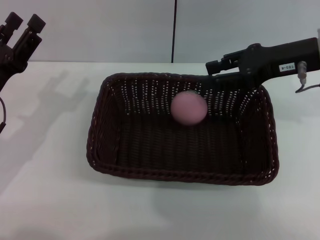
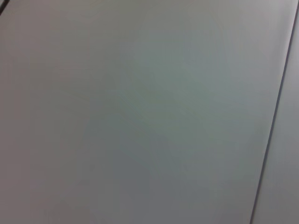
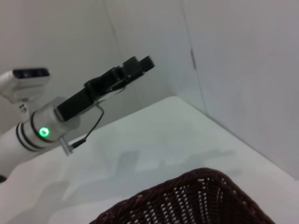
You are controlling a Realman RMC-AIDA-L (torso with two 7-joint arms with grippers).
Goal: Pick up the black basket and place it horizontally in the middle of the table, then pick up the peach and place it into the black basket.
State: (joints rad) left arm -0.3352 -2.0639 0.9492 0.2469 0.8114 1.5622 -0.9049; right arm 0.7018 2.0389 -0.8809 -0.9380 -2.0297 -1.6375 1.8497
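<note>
The black basket (image 1: 182, 127) lies lengthwise across the middle of the white table (image 1: 50, 200); a corner of its rim also shows in the right wrist view (image 3: 187, 200). The pink peach (image 1: 189, 108) appears blurred inside the basket, in front of its far wall, and nothing holds it. My right gripper (image 1: 214, 66) hovers over the basket's far right rim, above and to the right of the peach, open and empty. My left gripper (image 1: 23, 22) is raised at the far left, away from the basket, open and empty; it also shows in the right wrist view (image 3: 138, 66).
A grey wall with a dark vertical seam (image 1: 175, 30) stands behind the table. The left wrist view shows only plain wall (image 2: 140, 112). Bare tabletop lies to the left and in front of the basket.
</note>
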